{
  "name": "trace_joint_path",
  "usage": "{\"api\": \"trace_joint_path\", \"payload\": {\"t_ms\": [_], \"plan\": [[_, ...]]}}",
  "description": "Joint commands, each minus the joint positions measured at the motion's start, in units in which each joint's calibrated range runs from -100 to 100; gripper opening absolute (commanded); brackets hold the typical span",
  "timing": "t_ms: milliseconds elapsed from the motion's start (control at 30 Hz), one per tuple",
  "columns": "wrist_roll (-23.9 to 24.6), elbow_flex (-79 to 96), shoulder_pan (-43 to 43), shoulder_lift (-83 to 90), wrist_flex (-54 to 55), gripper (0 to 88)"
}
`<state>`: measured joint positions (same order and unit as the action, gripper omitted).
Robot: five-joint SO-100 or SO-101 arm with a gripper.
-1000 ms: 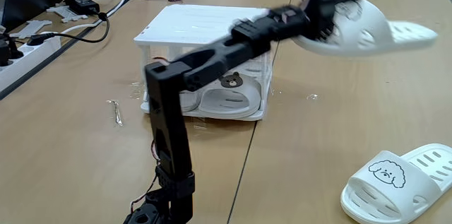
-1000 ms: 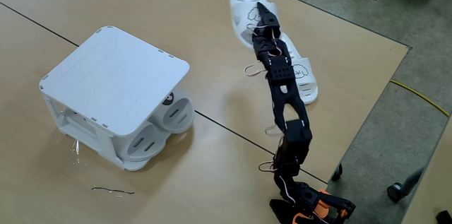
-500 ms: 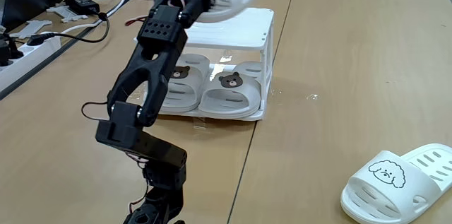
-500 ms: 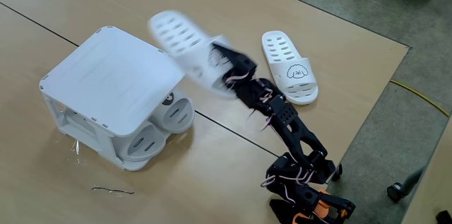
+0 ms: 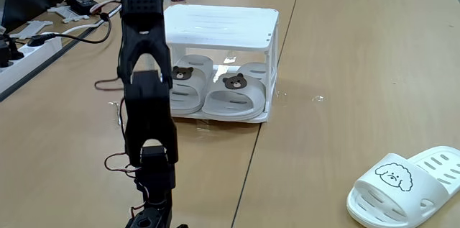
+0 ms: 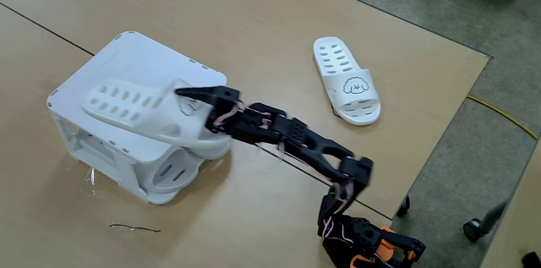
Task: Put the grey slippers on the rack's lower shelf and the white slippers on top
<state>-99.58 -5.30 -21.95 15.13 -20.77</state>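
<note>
I see my gripper point(image 6: 193, 104) clamped on one of the white slippers point(image 6: 144, 112), fingers closed around its strap end, holding it over the slatted top of the rack point(image 6: 118, 73); I cannot tell whether its sole touches the top. The second white slipper point(image 6: 346, 79) lies on the table point(image 6: 254, 14), well apart from the rack. In a fixed view, the grey slippers point(image 5: 212, 91) sit side by side on the lower shelf point(image 5: 237, 116), bear badges facing outward.
</note>
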Motion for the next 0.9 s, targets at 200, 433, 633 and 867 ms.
{"api": "trace_joint_path", "payload": {"t_ms": [200,433,633,867], "plan": [[-0.4,-45.3,7.0,-34.6,0.3,0.8],[-0.4,-67.3,8.5,-57.1,0.4,0.8],[-0.4,-74.8,8.3,-64.7,0.4,1.5],[-0.4,-74.3,7.8,-64.7,0.4,28.1]]}}
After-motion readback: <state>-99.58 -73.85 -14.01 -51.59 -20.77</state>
